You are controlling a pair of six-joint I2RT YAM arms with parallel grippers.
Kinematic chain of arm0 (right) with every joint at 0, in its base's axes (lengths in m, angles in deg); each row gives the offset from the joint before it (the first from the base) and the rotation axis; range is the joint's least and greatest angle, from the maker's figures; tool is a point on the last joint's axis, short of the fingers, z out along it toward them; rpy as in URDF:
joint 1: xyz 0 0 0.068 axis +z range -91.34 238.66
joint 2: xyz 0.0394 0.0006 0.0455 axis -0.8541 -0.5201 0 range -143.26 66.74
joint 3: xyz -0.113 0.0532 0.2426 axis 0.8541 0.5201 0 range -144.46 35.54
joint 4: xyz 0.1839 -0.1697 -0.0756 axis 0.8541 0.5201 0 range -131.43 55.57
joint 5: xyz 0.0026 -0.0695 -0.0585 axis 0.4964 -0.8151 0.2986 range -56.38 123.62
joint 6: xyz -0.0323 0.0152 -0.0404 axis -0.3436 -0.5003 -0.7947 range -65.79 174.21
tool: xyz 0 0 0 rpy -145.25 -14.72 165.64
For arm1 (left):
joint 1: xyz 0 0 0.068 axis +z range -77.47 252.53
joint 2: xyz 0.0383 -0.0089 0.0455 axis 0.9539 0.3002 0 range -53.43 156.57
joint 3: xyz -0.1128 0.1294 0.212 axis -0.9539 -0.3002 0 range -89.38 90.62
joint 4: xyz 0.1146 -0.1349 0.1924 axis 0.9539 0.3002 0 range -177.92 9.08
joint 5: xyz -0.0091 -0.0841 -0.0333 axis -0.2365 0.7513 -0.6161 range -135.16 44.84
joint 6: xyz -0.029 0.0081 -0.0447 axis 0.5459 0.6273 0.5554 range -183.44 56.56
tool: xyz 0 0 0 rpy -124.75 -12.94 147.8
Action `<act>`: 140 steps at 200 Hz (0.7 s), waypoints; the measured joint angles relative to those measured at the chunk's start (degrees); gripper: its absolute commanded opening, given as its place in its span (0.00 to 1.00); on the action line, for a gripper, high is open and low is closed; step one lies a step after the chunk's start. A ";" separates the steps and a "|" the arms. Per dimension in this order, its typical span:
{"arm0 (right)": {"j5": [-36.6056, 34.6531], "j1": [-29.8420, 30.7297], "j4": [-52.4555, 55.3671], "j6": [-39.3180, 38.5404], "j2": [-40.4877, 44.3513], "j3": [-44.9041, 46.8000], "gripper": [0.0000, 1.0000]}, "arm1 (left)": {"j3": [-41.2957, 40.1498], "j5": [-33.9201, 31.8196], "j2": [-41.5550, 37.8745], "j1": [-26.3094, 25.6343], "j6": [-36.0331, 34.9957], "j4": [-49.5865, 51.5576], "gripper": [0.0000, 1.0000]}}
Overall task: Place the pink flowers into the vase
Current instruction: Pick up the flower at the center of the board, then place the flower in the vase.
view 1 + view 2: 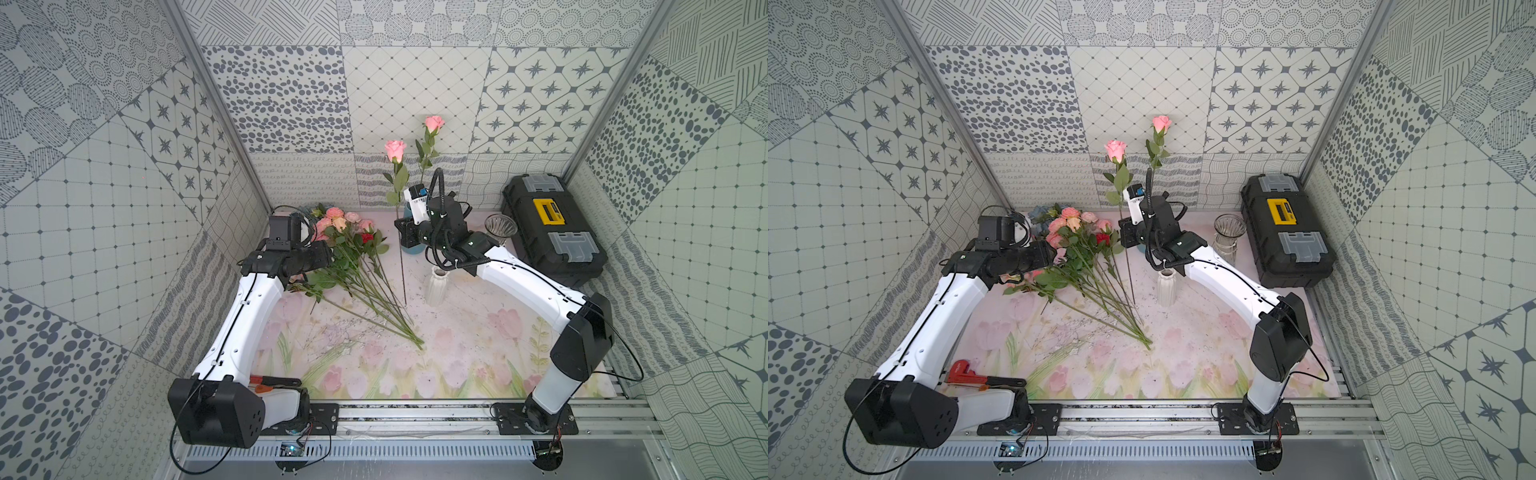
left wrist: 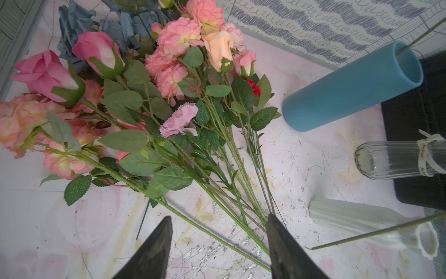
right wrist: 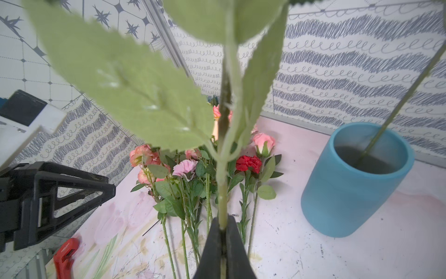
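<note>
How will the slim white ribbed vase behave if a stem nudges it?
The slim white ribbed vase stands tall and narrow, so it probably tips easily. Its glossy finish suggests ceramic: likely slippery and breakable. Seems empty, so probably light.

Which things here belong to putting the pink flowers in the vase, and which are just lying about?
Job: pink flowers, held pink rose, blue vase.
Lying about: toolbox, glass vase, white vase, red wrench, red carnation, blue hydrangeas.
</note>
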 measured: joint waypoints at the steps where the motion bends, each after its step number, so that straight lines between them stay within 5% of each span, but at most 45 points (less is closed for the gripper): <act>1: -0.11 0.00 -0.22 -0.09 0.00 0.00 0.00 | 0.00 -0.07 0.00 0.02 0.00 0.00 0.62; 64: -6.12 -0.09 -5.53 -5.38 -1.01 -2.62 0.00 | -0.37 -1.01 0.02 0.26 0.00 0.13 0.61; 140: -8.07 -5.25 -8.61 -9.77 -6.93 -20.26 0.00 | -0.37 -0.96 0.74 0.46 0.02 0.13 0.61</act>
